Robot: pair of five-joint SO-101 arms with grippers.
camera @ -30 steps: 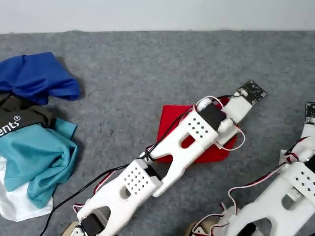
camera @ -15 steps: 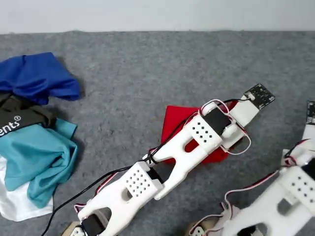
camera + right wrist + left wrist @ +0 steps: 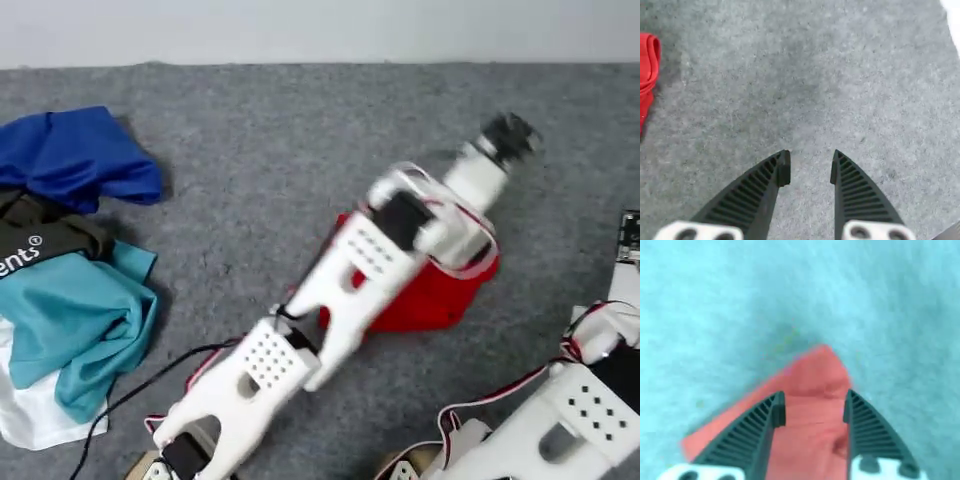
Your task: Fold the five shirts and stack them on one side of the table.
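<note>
The red shirt (image 3: 430, 300) lies bunched on the grey carpet right of centre, its right edge down. My left arm (image 3: 385, 240) stretches over it from the near edge. In the left wrist view my left gripper (image 3: 814, 407) is open, with red shirt cloth (image 3: 815, 375) showing between its fingers, a corner of it poking out past the tips, with the carpet well below. My right gripper (image 3: 808, 167) hovers open over bare carpet, and the red shirt's edge (image 3: 647, 65) shows off to one side. The right arm (image 3: 590, 400) sits at the near right corner.
A loose pile at the left edge holds a blue shirt (image 3: 75, 155), a dark shirt (image 3: 40, 235), a teal shirt (image 3: 80, 320) and a white shirt (image 3: 30, 415). The grey carpet (image 3: 300, 130) stretches to the pale wall at the back.
My left arm has risen and swung toward the far side, leaving the red shirt on the carpet. The right arm has hardly moved.
</note>
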